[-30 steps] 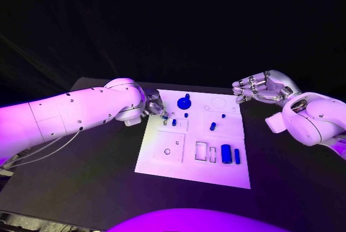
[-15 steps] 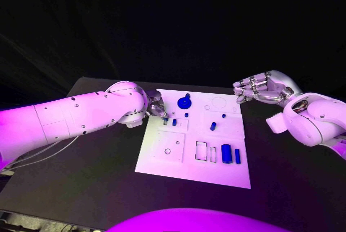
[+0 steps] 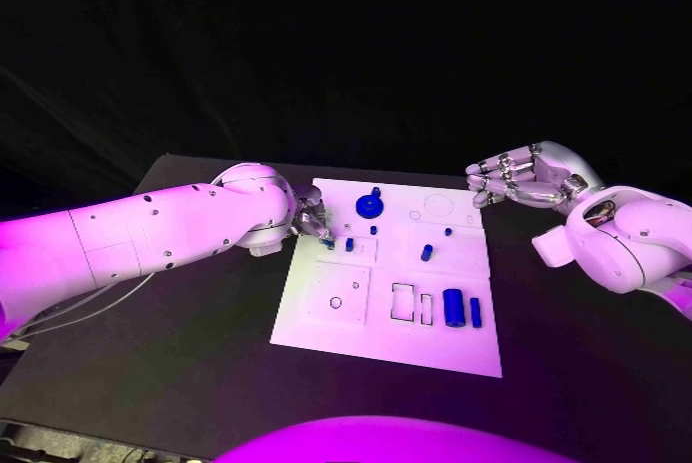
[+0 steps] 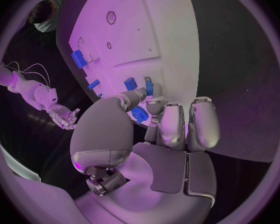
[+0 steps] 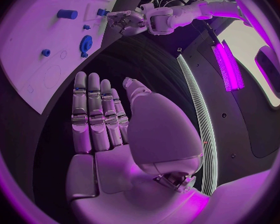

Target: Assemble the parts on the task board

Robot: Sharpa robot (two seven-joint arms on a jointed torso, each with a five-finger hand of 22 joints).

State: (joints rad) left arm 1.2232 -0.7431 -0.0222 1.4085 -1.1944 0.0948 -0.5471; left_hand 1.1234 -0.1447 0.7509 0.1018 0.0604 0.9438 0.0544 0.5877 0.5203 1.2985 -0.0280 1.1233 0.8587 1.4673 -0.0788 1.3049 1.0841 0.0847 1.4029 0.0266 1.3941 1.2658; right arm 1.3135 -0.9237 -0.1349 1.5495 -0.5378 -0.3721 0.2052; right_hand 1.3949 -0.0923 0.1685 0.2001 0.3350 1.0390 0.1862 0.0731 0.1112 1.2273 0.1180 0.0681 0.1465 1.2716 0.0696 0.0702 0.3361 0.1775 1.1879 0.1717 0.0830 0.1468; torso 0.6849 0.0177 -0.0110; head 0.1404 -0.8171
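Robot hands flank the white board (image 3: 346,313) on the black tabletop (image 3: 173,383). Your left robot hand (image 3: 309,219) reaches over the board's far left edge, fingertips closing on a small blue peg (image 4: 139,115) that sits right beside one more short peg (image 4: 130,83); you cannot tell from these frames whether the peg is pinched or only touched. Your right robot hand (image 3: 519,178) hovers off the board's far right corner, fingers curled in and close together, holding nothing.

Blue pieces lie scattered across the board: a round gear (image 3: 369,205) near the far edge, a short pin (image 3: 426,252) mid-board tilted slightly off the board's length, and two longer cylinders (image 3: 454,307) side by side near the right edge, their long axes running along the board, toward and away from you.

Judging by looks, the pegs are light, rigid plastic, smooth and quick to roll or slip. Take each one across its round sides near the middle, and keep its long axis upright over the hole it fits.
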